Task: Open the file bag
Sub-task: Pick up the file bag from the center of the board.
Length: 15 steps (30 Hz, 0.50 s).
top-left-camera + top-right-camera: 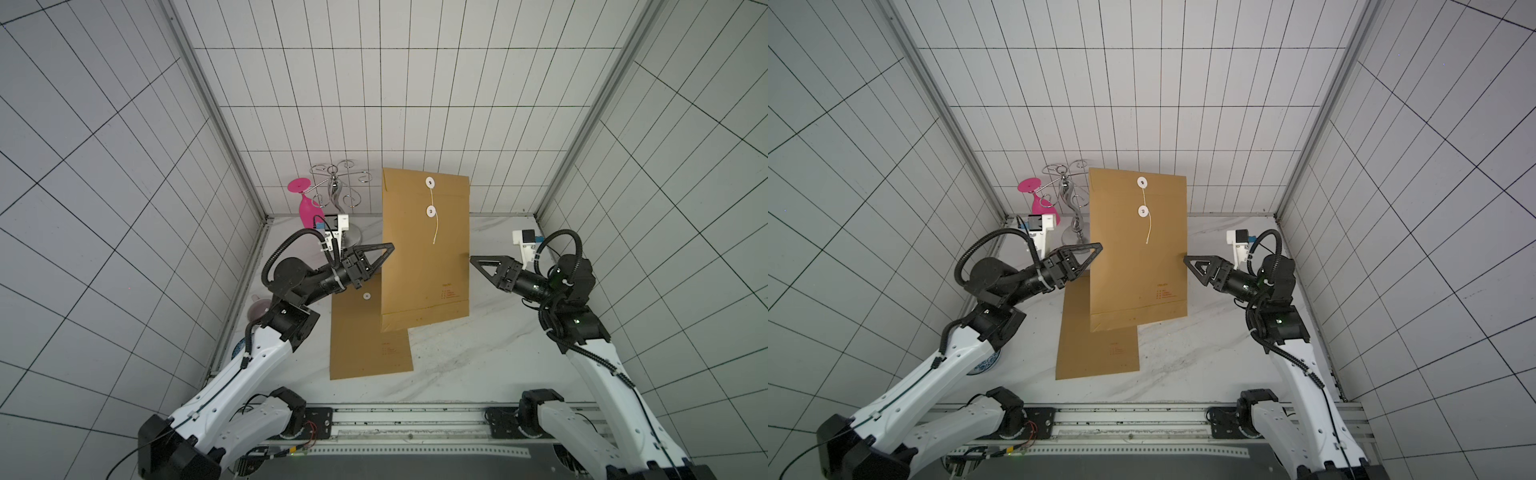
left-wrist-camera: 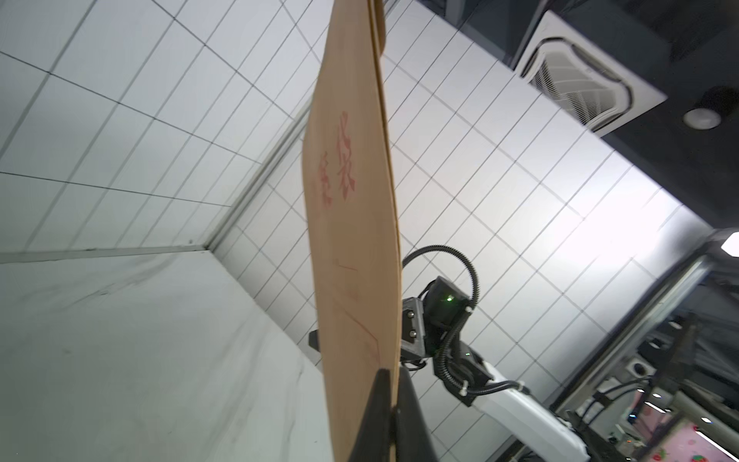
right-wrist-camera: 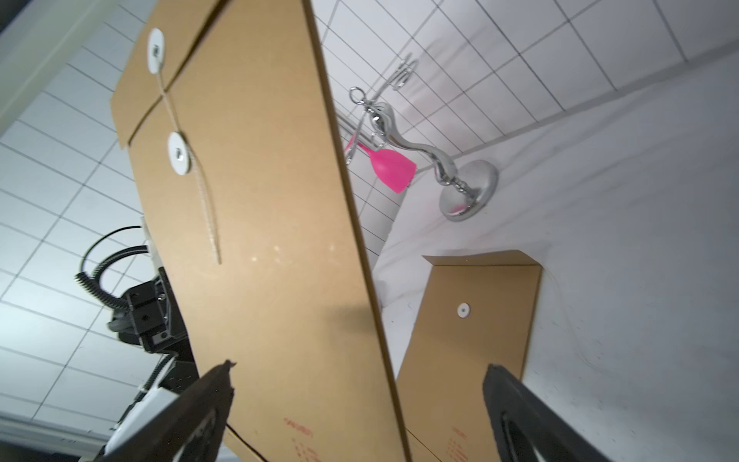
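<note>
A brown file bag point(image 1: 424, 257) point(image 1: 1133, 257) stands upright above the table, held by its left edge. My left gripper point(image 1: 390, 246) point(image 1: 1099, 246) point(image 2: 394, 380) is shut on that edge. Two white discs sit near the top of the bag. A pale string point(image 1: 434, 226) point(image 3: 208, 216) runs between them and hangs loose below the lower disc. The flap lies flat against the bag point(image 3: 272, 240). My right gripper point(image 1: 471, 258) point(image 1: 1185, 258) point(image 3: 358, 365) is open at the bag's right edge, with one finger on each side of it.
A second brown bag point(image 1: 365, 340) point(image 3: 472, 320) lies flat on the marble table under the held one. A chrome rack point(image 1: 336, 187) with a pink goblet point(image 1: 305, 203) stands at the back left. A pale funnel point(image 1: 255, 309) sits by the left wall.
</note>
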{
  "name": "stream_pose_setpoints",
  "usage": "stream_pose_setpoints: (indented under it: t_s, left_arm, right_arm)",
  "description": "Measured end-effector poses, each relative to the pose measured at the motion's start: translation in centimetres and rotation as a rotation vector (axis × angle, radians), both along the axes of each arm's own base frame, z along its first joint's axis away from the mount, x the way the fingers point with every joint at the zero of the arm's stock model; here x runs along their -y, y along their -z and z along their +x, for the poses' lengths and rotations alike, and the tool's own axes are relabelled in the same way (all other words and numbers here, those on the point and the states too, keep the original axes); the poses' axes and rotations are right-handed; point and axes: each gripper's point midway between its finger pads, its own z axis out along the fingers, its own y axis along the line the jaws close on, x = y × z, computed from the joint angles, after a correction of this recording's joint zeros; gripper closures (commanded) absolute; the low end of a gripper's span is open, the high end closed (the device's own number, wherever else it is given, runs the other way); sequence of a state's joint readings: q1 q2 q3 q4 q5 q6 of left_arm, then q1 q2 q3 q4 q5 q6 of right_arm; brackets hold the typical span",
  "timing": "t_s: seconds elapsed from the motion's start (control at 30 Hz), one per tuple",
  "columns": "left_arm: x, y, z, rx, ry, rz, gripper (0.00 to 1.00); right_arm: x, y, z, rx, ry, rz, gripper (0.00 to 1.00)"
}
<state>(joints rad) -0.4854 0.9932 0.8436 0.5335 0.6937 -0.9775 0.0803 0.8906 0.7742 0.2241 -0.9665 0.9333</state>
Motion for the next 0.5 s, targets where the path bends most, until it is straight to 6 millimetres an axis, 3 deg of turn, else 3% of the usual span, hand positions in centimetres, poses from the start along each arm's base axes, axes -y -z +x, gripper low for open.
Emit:
stream_pose_setpoints:
  t_s: [0.13, 0.27, 0.4, 0.5]
  left_arm:
    - [0.0, -1.5, -1.9, 0.037, 0.117, -0.083, 1.00]
    - [-0.1, -2.4, -3.2, 0.061, 0.219, -0.153, 1.00]
    - [-0.5, -2.6, -3.5, 0.066, 0.266, -0.191, 1.00]
    - [-1.0, -2.4, -3.5, 0.073, 0.269, -0.198, 1.00]
  right_arm:
    - [-0.8, -2.2, 0.1, 0.047, -0.102, 0.099, 0.06]
    - [-1.1, -3.1, 0.2, 0.060, -0.162, 0.143, 0.07]
    - [-1.2, -4.1, -0.5, 0.086, -0.196, 0.162, 0.16]
    - [-1.3, -4.8, -1.1, 0.108, -0.220, 0.169, 0.30]
